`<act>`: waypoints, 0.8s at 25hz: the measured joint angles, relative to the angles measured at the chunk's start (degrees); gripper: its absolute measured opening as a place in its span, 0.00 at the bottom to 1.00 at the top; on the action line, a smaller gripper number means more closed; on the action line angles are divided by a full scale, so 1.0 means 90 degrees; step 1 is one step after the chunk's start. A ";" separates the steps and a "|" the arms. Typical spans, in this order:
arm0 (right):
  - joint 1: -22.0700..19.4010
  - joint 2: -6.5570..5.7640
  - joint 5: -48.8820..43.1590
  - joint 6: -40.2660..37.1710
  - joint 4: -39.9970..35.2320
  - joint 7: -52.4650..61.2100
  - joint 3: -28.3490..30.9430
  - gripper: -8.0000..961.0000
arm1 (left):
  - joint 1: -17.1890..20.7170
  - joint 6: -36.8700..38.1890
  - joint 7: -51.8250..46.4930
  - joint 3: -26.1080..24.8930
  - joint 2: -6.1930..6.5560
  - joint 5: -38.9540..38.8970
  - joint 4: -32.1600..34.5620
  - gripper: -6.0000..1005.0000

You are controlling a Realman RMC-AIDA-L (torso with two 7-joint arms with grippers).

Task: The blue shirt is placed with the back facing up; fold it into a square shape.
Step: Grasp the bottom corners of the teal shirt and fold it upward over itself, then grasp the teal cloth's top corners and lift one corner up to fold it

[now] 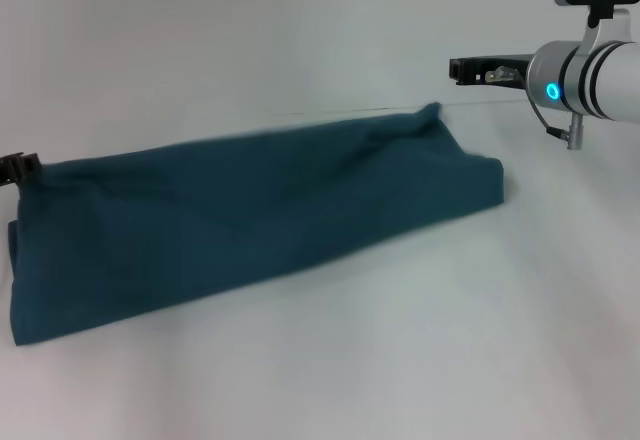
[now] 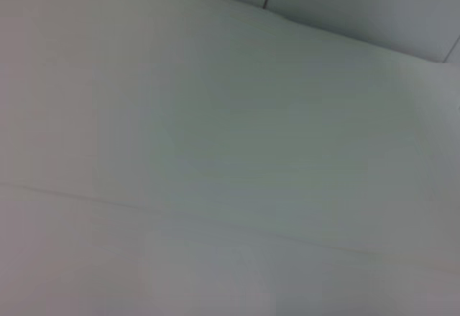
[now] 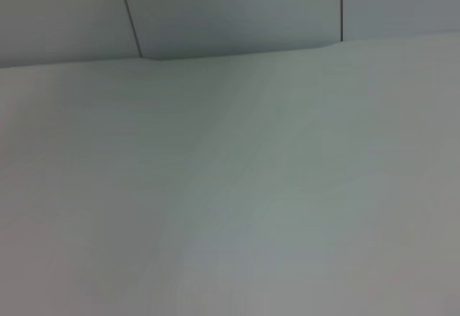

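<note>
Shirt: soft, limp, light; best pinched at end corners. Right gripper beyond its far corner, left gripper at its opposite end; both are nearly closed.

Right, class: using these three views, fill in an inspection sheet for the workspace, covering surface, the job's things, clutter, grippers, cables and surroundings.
Surface: plain white table, bare in both wrist views.
Job's things: large dark teal-blue soft cotton shirt, folded into a long band lying slantwise, not yet square; no lettering shows.
Clutter: nothing seen.
Grippers: right gripper hovers clear beyond the shirt's right end, apart from it; left gripper is at the shirt's left end at the picture's edge, its contact unclear; both are nearly closed.
Cables: thin wire loop at the right wrist.
Surroundings: pale wall panels with dark seams behind the table.
</note>
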 joint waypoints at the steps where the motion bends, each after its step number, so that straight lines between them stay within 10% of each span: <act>1: 0.0004 0.0000 0.0010 0.0024 0.0004 -0.0005 -0.0021 0.17 | -0.0028 -0.0022 0.0000 0.0003 0.0018 0.0010 -0.0060 0.16; 14: -0.0027 -0.0022 0.0014 0.0031 0.0064 -0.0006 -0.0123 0.65 | -0.0103 0.0139 -0.0051 -0.0024 0.0203 0.0032 -0.0256 0.55; 20: -0.0105 -0.0086 -0.0013 -0.0527 -0.0185 -0.0017 -0.0122 0.87 | -0.0043 0.1748 -0.1149 -0.0035 0.0463 0.0616 0.0294 0.82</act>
